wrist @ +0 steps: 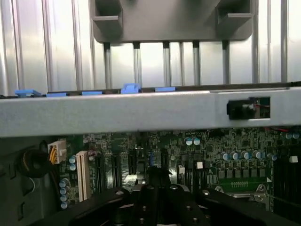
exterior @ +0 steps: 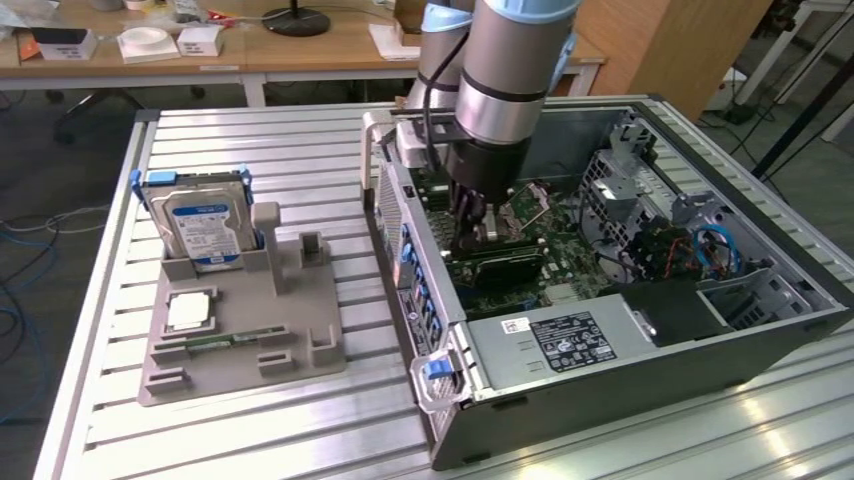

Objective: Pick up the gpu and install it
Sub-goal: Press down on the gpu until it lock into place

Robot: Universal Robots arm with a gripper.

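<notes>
Inside the open computer case [exterior: 641,330], at the exterior view's right: end effector [exterior: 467,232], jaws closed, lowered over the motherboard [wrist: 225,150]. Gpu [exterior: 501,268]: black card lying low among the slots just below the end effector; it is not gripped; whether it is fully seated cannot be told. Judged progress: pickup done, installation at or near seating. Holder [exterior: 240,330] on the surface [exterior: 334,440], left: hard drive [exterior: 203,228] upright. Clearance: case wall [wrist: 141,113] near, drive cage far right; room tight.
</notes>
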